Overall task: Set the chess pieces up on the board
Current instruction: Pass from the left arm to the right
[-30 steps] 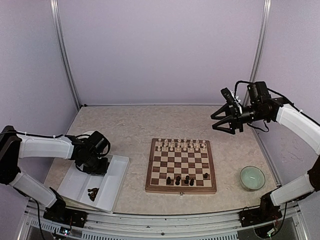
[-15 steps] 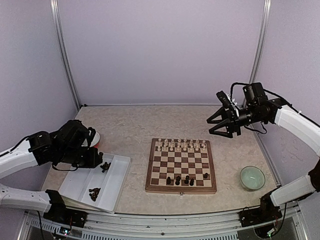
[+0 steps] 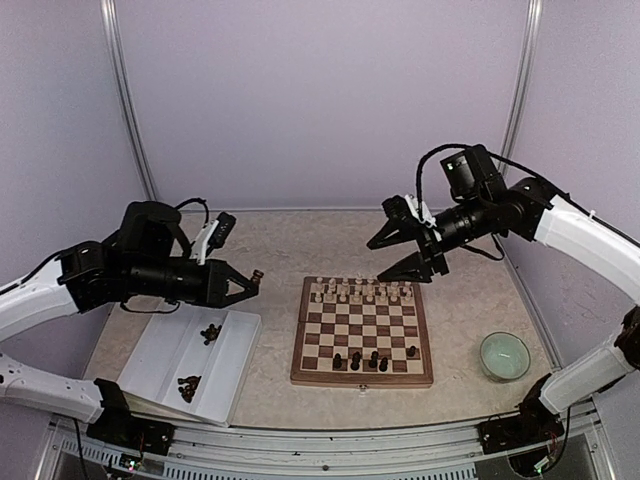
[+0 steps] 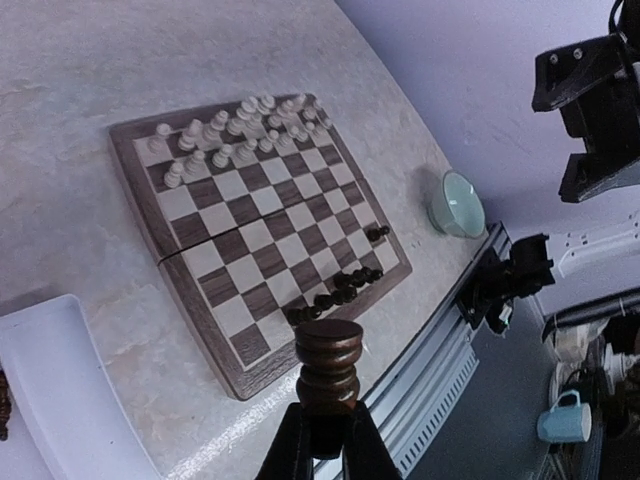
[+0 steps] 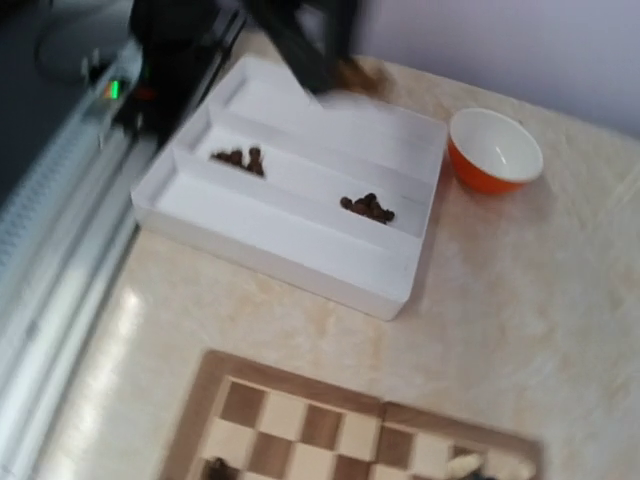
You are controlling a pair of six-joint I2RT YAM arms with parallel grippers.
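Observation:
The board (image 3: 362, 381) lies mid-table, with cream figures on its far rows and several dark chess pieces (image 3: 355, 360) on the near rows. It also shows in the left wrist view (image 4: 270, 232) and the right wrist view (image 5: 300, 420). My left gripper (image 3: 250, 281) is shut on a dark chess piece (image 4: 328, 370) and holds it in the air left of the board, above the tray's far end. My right gripper (image 3: 397, 254) is open and empty, in the air above the board's far edge. Its fingers do not show in the right wrist view.
A white divided tray (image 3: 165, 365) at the near left holds two small heaps of dark pieces (image 3: 210, 332) (image 5: 368, 207). A pale green bowl (image 3: 504, 355) stands right of the board. An orange bowl (image 5: 495, 150) stands beyond the tray.
My left gripper rose out of the tray with a dark piece and swung right towards the board. My right arm swung left to the board's far edge.

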